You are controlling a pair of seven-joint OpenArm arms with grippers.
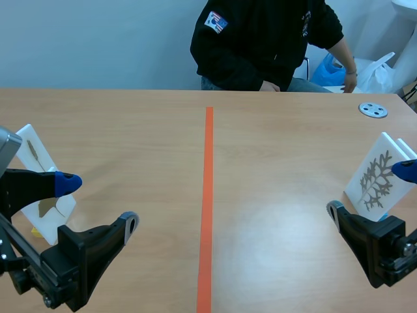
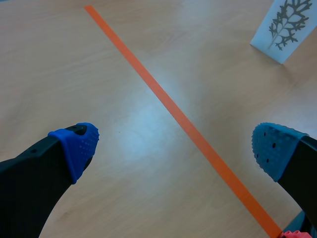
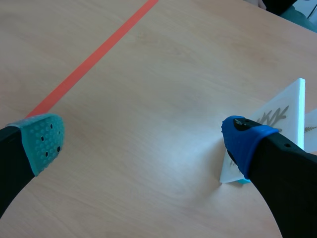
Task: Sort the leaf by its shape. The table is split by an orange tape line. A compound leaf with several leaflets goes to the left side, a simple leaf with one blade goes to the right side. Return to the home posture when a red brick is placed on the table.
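Note:
A white card with a branching, many-lobed leaf (image 1: 378, 179) stands tilted at the right, on the right side of the orange tape line (image 1: 208, 195). My right gripper (image 1: 371, 190) is open right beside it, its blue pad against the card's edge. In the right wrist view the card (image 3: 285, 111) rises behind the blue-padded finger (image 3: 245, 141), and nothing lies between the fingers of the gripper (image 3: 144, 140). At the far left stands a white card with a slender leaf (image 1: 32, 153). My left gripper (image 1: 98, 203) is open in front of it and holds nothing. Across the tape (image 2: 198, 139), the left wrist view shows the branching-leaf card (image 2: 285, 25).
A second card with a brown leaf (image 1: 52, 208) leans below the left one. A person in a black top (image 1: 260, 39) sits across the table, one hand (image 1: 350, 79) near its far right edge. A round metal disc (image 1: 373, 109) lies at the back right.

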